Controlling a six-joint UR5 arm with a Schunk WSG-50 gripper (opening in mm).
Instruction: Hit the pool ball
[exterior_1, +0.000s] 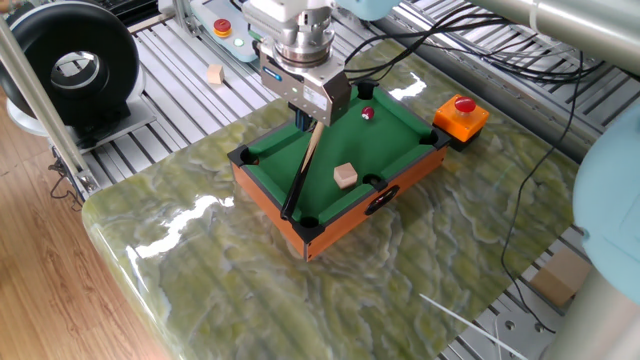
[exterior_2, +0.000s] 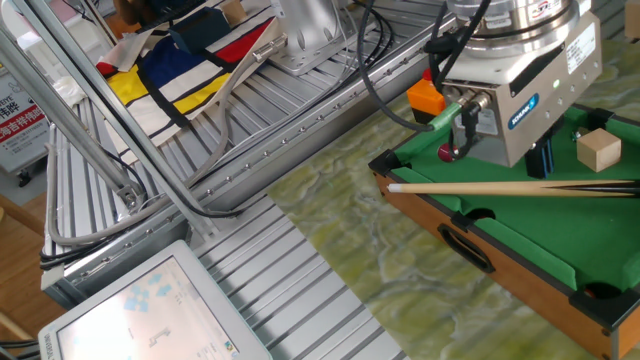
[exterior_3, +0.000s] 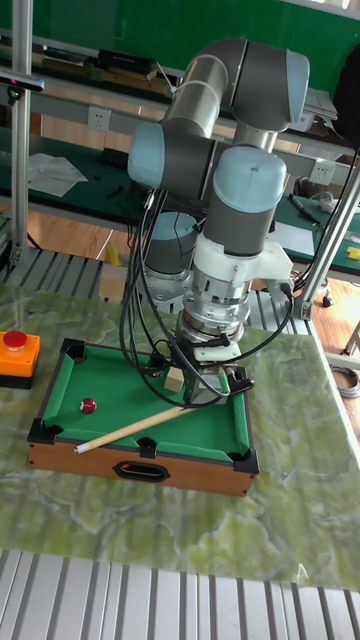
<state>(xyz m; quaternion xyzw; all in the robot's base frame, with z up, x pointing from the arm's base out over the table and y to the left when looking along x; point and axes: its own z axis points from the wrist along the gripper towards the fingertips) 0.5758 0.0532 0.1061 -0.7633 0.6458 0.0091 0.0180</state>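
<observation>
Jaws nearly shut beside the cue (exterior_3: 130, 428), the gripper (exterior_1: 306, 118) is lining up beside the pool ball (exterior_1: 367, 113), strike not yet made.

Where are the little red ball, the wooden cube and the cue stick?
pool ball (exterior_1: 368, 113), one fixed view, its glossy top.
wooden cube (exterior_1: 346, 176), one fixed view, its top face.
cue stick (exterior_2: 480, 187), the other fixed view, mid-shaft.

The pool ball (exterior_3: 88, 406) is glossy dark red on matt green felt of the small pool table (exterior_1: 270, 150), whose sides look like orange-brown wood. The cue (exterior_2: 480, 187) and cube (exterior_1: 346, 176) are pale bare wood. The green marbled tabletop (exterior_1: 200, 260) shines.
</observation>
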